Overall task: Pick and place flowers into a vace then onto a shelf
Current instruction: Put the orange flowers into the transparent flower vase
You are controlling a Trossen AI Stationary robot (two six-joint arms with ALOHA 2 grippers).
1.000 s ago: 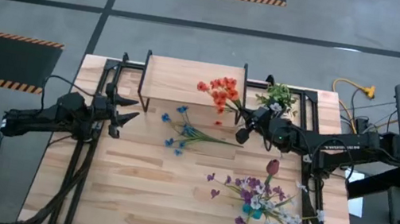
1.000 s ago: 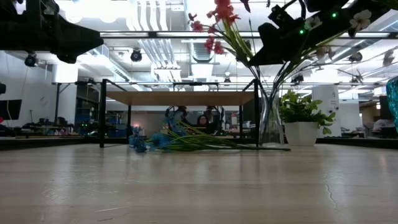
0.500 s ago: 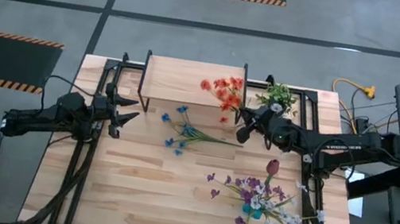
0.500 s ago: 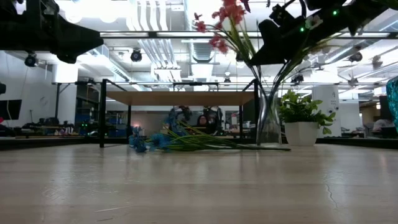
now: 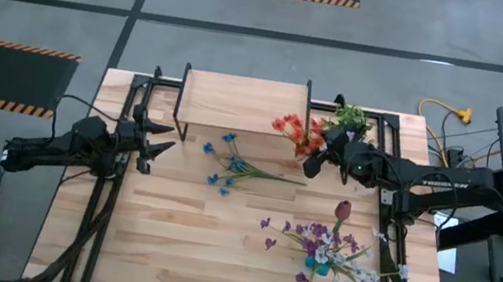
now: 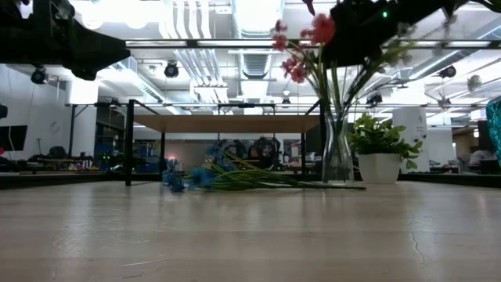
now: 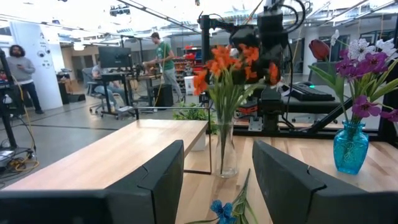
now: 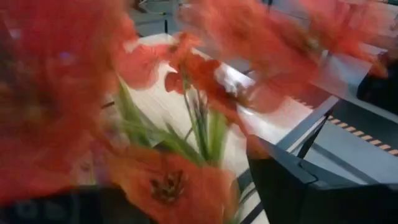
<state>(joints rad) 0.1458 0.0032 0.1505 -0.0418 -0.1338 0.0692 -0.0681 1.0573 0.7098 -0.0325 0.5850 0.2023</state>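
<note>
Orange flowers (image 5: 296, 130), high view: at the bench's (image 5: 164, 249) 1 o'clock, beside the shelf (image 5: 238, 100); right pincer (image 5: 317, 160) just beside, jaws part open, any motion untellable.
Low view: stems stand in the glass vase (image 6: 338, 150).
Left wrist view: left pincer (image 7: 217, 171) open, empty.
Advice: lift straight up, clear of blooms.

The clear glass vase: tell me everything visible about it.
The clear glass vase is tall and slim, narrow at the neck and wider toward its base. It stands upright on the wooden table, beside the shelf, near its black leg. Green stems of the orange flowers fill it and spread above the rim. A potted plant stands just beyond it.
</note>
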